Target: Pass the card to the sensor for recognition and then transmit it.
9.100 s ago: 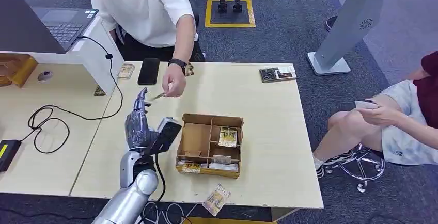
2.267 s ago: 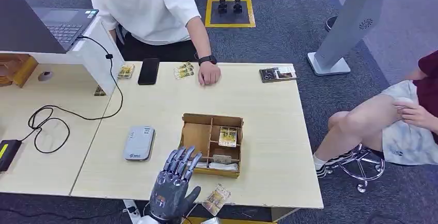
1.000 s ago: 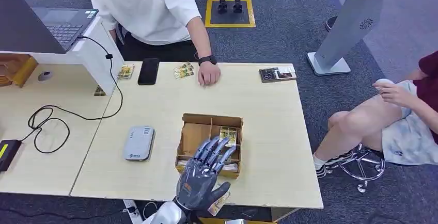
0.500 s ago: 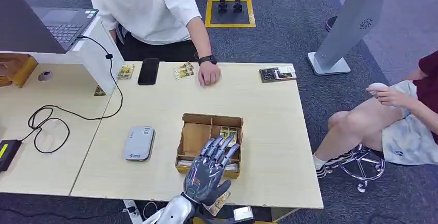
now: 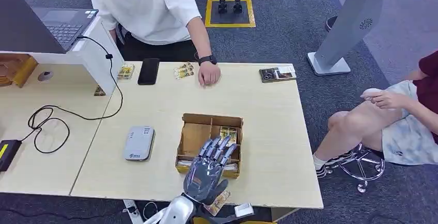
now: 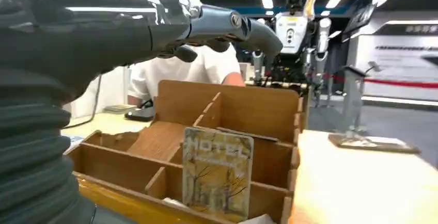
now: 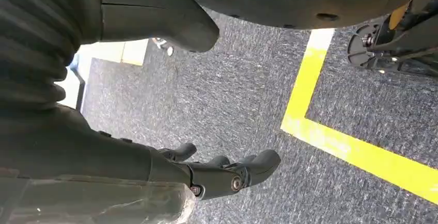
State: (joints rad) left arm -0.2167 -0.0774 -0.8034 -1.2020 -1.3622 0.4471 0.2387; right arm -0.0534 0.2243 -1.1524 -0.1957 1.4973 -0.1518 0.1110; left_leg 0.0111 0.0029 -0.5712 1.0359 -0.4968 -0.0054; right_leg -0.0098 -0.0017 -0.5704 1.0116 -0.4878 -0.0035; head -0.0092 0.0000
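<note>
Left robot hand (image 5: pixel 207 171) hovering over near edge of wooden organizer box (image 5: pixel 192 138), fingers spread, holding nothing. Right robot hand (image 7: pixel 227 175) hanging low over the floor, fingers loosely apart, empty.

Hotel card (image 6: pixel 217 173) standing upright in a near compartment of the box, printed face toward the wrist camera, top edge poking above the divider. Another card (image 5: pixel 227 134) in a far compartment. Grey sensor (image 5: pixel 139 143) flat on worktop (image 5: pixel 258 110), left of the box, apart from it.

Card likely thin, light, stiff, glossy, so slippery on flat faces. Best taken by exposed top edge, pinched across both faces. Dividers crowd the fingers; could snag or tip the box.
</note>
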